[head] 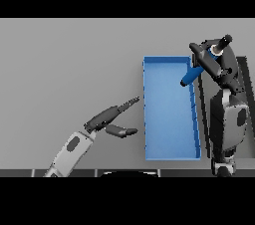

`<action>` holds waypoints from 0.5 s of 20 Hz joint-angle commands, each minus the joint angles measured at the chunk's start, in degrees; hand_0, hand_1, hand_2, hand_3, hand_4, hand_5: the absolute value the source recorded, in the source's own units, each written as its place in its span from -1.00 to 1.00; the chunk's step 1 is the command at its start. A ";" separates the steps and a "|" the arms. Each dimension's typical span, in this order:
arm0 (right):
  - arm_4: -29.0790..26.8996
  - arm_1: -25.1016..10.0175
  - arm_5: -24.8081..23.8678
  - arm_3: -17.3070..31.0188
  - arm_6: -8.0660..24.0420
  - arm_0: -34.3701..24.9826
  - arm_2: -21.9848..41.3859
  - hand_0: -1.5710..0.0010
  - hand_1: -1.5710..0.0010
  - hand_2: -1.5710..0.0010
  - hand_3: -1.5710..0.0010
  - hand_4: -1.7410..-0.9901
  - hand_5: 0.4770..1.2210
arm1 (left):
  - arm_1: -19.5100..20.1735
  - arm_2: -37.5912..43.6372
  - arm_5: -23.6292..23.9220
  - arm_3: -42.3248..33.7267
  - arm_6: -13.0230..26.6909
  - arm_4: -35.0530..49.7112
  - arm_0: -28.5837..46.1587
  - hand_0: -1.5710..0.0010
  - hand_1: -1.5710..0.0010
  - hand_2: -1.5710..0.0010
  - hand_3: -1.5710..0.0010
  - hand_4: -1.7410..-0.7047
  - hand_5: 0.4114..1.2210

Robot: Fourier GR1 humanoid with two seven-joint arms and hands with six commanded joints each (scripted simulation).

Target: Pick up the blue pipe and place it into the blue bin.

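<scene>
The tabletop (69, 69) is a plain grey surface with no marks, and it fills almost the whole head view. At the 6 o'clock edge a darker strip (245, 99) runs along its side; nothing more of the room shows.

At about 7 o'clock the left hand (110, 119) rests low over the tabletop, on its white and grey arm that enters from the lower edge. Its fingers (130, 102) are straight and point toward 2 o'clock, the thumb is spread apart below them, and the hand holds nothing. The fingertips are near the left wall of the bin but do not touch it.

Right of the centre lies the blue bin (146, 119), a long rectangular tray with low walls and an open top. Its long side runs from 12 to 6 o'clock, and its inside is the same clear blue as its walls.

At about 2 o'clock the right hand (211, 59) is raised at the upper right corner of the bin. Its dark fingers are curled round the blue pipe (191, 75). The pipe is a short blue tube, a little darker than the bin, tilted, with its lower free end pointing toward 7 o'clock over the bin's right wall. It seems to hang above the bin and not touch it, but this view does not show this clearly.
</scene>
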 commanded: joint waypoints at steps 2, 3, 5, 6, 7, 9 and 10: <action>-0.41 -0.52 -1.82 0.62 0.02 3.28 0.03 -1.00 -1.00 -1.00 -1.00 -0.36 1.00 | 0.90 0.36 -0.62 0.01 -0.44 0.40 0.35 1.00 1.00 1.00 1.00 0.77 -0.88; -0.59 -0.15 -1.53 0.44 -0.03 6.10 -0.03 -1.00 -1.00 -1.00 -1.00 -0.36 1.00 | 0.63 0.50 -0.58 0.73 -0.17 0.40 -0.10 1.00 1.00 1.00 1.00 0.76 -0.88; -0.22 -0.60 -3.94 0.48 0.01 11.78 1.71 -1.00 -1.00 -1.00 -1.00 -0.36 1.00 | 0.62 0.06 -0.64 0.08 -0.97 0.25 0.26 1.00 1.00 1.00 1.00 0.76 -0.87; -0.68 -0.80 -5.37 0.30 0.01 14.75 2.79 -1.00 -1.00 -1.00 -1.00 -0.36 1.00 | 0.65 0.09 -0.60 -0.56 -0.75 0.55 0.33 1.00 1.00 1.00 1.00 0.77 -0.87; -0.60 -0.87 -7.15 0.32 0.01 17.04 3.93 -1.00 -1.00 -1.00 -1.00 -0.36 1.00 | 1.37 0.19 -0.68 -0.81 -1.39 0.41 0.94 1.00 1.00 1.00 1.00 0.77 -0.86; -1.99 -2.99 -12.70 0.66 0.01 21.50 7.50 -1.00 -1.00 -1.00 -1.00 -0.36 1.00 | 1.12 0.15 -0.59 -0.98 -0.87 0.69 0.99 1.00 1.00 1.00 1.00 0.76 -0.86; -2.92 -4.62 -15.33 0.67 0.01 23.45 9.36 -1.00 -1.00 -1.00 -1.00 -0.36 1.00 | 1.00 0.40 -0.44 -0.66 -0.01 0.77 0.53 1.00 1.00 1.00 1.00 0.76 -0.86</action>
